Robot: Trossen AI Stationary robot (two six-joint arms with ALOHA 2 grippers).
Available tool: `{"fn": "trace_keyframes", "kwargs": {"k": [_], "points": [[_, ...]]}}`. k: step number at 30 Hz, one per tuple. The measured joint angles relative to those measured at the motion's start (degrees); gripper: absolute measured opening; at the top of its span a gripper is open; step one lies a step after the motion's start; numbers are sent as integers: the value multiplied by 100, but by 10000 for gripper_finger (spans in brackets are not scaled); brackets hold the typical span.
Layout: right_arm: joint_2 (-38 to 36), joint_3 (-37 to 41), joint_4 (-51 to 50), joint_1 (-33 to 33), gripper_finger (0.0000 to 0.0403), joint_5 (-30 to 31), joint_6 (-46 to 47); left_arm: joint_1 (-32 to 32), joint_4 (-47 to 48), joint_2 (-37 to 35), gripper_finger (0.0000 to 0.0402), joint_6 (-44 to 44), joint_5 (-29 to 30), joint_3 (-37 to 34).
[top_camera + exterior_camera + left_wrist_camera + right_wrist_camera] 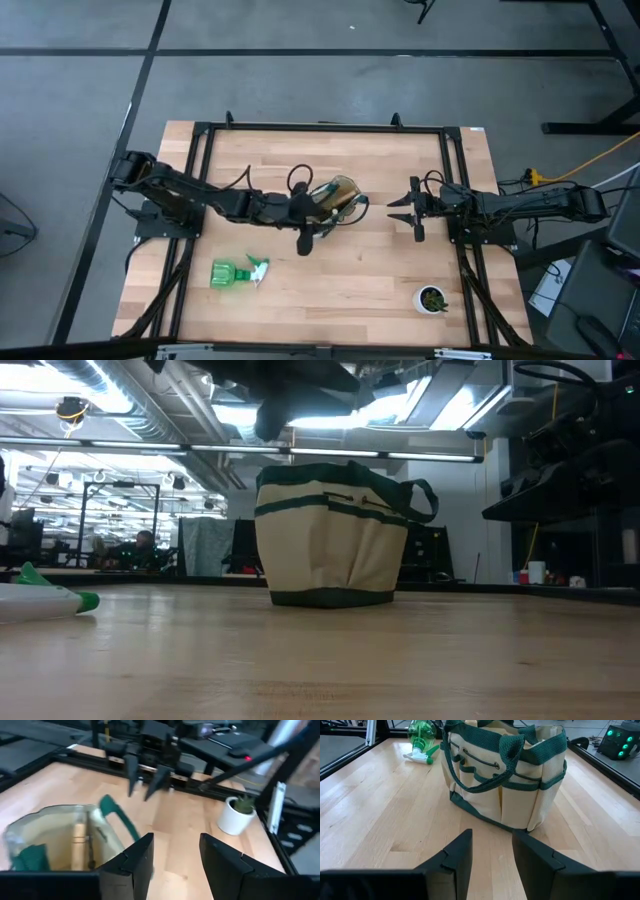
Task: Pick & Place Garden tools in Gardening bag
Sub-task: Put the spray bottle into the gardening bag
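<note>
Canvas bag: cream gardening bag (338, 196) with dark green trim stands upright on the wooden bench (330, 290); it sits directly under the left pincer and well apart from the right pincer, which faces it; a wooden handle shows inside it in the left wrist view
Left pincer: left pincer (176, 851) hovers just over the bag's open mouth; fingers (140, 855) spread apart and grasping nothing
Right pincer: right pincer (492, 847) hangs low over the bench, pointed at the bag's pocketed side; fingers (457, 852) parted, released, nothing between them
Spray bottle: green spray bottle (238, 272) with white trigger lies on its side on the bench; near the left pincer on its near-edge side, apart from the bag
Potted plant: small white pot (432, 299) with a green plant stands upright near the bench's front edge; closer to the right pincer than to the left, not touching either
Background: a person (140, 550) sits far behind the bench in the low view
</note>
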State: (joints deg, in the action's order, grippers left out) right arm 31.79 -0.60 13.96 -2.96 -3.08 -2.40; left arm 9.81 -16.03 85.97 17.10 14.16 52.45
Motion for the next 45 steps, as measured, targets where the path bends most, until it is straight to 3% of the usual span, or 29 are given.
{"fn": "trace_keyframes", "kwargs": {"k": [10, 18, 33, 45], "points": [[0, 0, 0, 0, 144, 1, 0, 460, 0, 0, 151, -820, -523, 0], [0, 0, 0, 0, 144, 1, -1, 837, 263, 0, 149, -850, -680, 0], [0, 0, 0, 0, 144, -1, -1, 1391, 1283, 2, 145, 456, -680, 0], [0, 0, 0, 0, 144, 1, -1, 1767, 2244, 4, 145, 2077, -679, -4]]}}
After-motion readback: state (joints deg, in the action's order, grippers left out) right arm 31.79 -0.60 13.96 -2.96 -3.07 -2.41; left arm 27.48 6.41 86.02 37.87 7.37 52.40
